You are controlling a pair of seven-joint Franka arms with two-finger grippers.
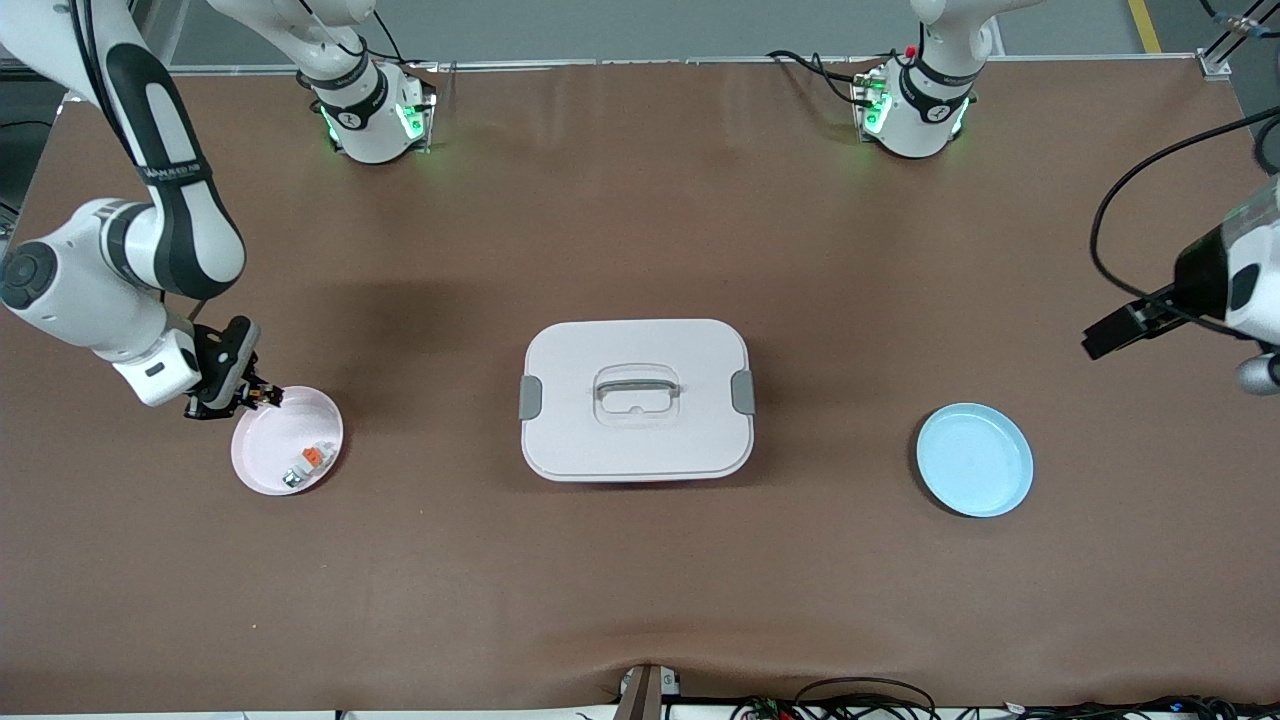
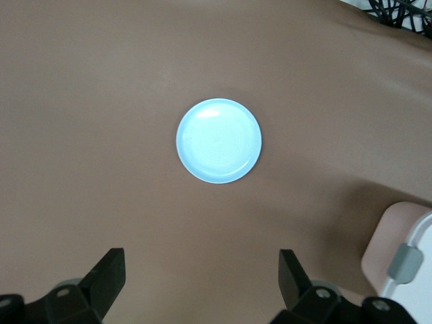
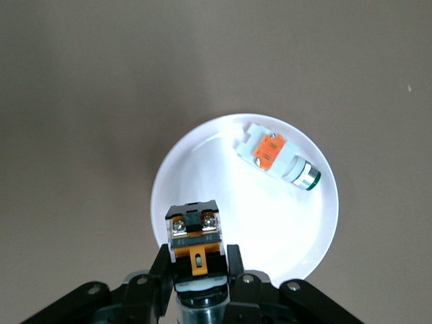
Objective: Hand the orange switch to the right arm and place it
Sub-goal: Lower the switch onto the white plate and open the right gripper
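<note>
The orange switch, a small black block with an orange part and two screws, is clamped between the fingers of my right gripper. It hangs over the rim of the pink plate at the right arm's end of the table. My left gripper is open with nothing between its fingers. It hangs over bare table at the left arm's end, and the left arm shows at the edge of the front view.
A white-and-grey piece with an orange tab lies in the pink plate. A pale lidded box with a handle stands mid-table. A blue plate lies toward the left arm's end.
</note>
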